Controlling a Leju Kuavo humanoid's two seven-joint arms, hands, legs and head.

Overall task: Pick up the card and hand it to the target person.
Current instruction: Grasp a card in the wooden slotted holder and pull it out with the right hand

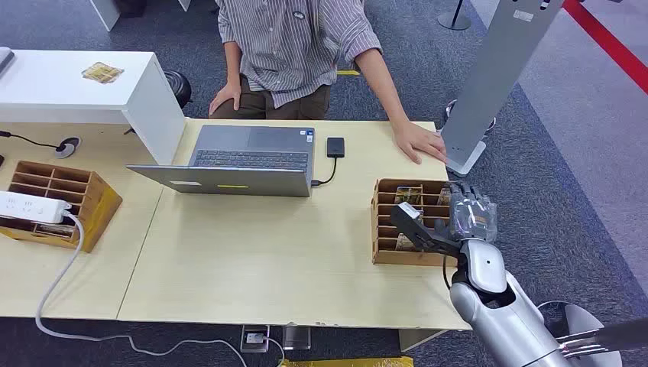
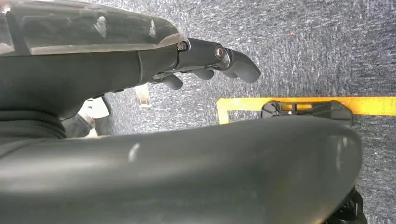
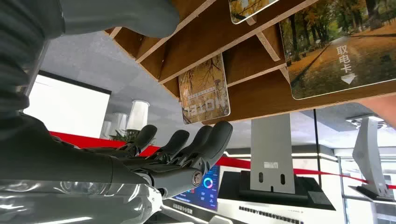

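Our right hand (image 1: 472, 215), fingers apart, empty, hovers at the card rack (image 1: 397, 256), lower right; card (image 3: 204, 89) not yet picked, handover w/ person (image 1: 298, 46) pending.

We see our right arm (image 1: 500, 310) as smooth silver shells, with a black cable at the wrist. Our right hand (image 1: 471, 215) has a clear-grey back and dark fingers (image 3: 196, 144); our left hand (image 2: 205, 58) is glossy black with small screws.
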